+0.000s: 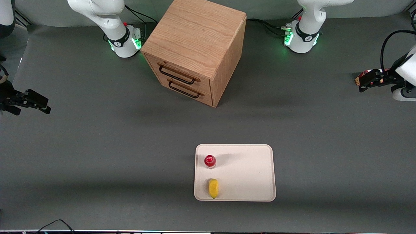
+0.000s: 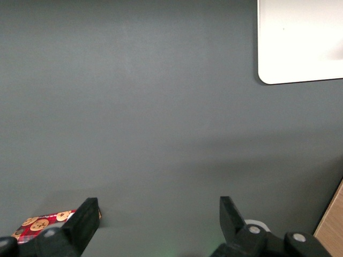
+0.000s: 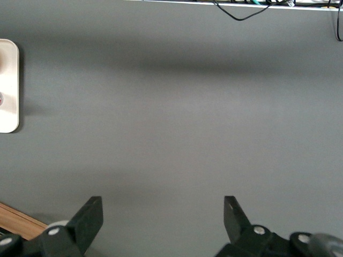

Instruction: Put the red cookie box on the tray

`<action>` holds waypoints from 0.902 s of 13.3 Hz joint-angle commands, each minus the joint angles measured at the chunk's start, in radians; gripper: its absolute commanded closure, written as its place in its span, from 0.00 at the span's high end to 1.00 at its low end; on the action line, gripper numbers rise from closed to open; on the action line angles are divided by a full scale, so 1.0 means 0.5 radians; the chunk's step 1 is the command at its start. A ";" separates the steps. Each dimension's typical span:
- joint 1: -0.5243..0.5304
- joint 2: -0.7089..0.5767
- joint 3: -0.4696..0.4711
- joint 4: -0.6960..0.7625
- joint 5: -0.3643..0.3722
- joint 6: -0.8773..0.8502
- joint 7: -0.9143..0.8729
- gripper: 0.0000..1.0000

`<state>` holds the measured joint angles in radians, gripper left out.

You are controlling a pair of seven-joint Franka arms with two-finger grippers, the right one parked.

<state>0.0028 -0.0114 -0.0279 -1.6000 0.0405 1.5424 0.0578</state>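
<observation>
The red cookie box [image 2: 42,223] lies flat on the grey table at the working arm's end; only one end of it shows, printed with brown cookies, right beside one finger. In the front view a small piece of the box [image 1: 357,80] peeks out at the gripper's tip. My left gripper [image 1: 364,82] hovers high there, open and empty, its fingers wide apart over bare table [image 2: 157,208]. The cream tray [image 1: 253,175] lies near the front camera at mid-table, far from the gripper; its corner shows in the left wrist view [image 2: 300,43].
On the tray stand a small red-capped bottle [image 1: 210,161] and a yellow fruit [image 1: 213,188], both at the tray's edge toward the parked arm. A wooden two-drawer cabinet [image 1: 195,48] stands farther from the camera than the tray; its edge shows in the left wrist view [image 2: 332,227].
</observation>
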 commanded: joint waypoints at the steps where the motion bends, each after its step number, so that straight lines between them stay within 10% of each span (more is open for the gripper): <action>1: -0.036 0.026 0.034 0.052 -0.017 -0.029 -0.008 1.00; 6: 0.120 0.044 0.041 0.022 -0.060 -0.057 0.411 1.00; 12: 0.561 0.035 0.044 -0.202 0.115 -0.014 1.757 1.00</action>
<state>0.2273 0.0237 0.0039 -1.6576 0.0595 1.5263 0.7555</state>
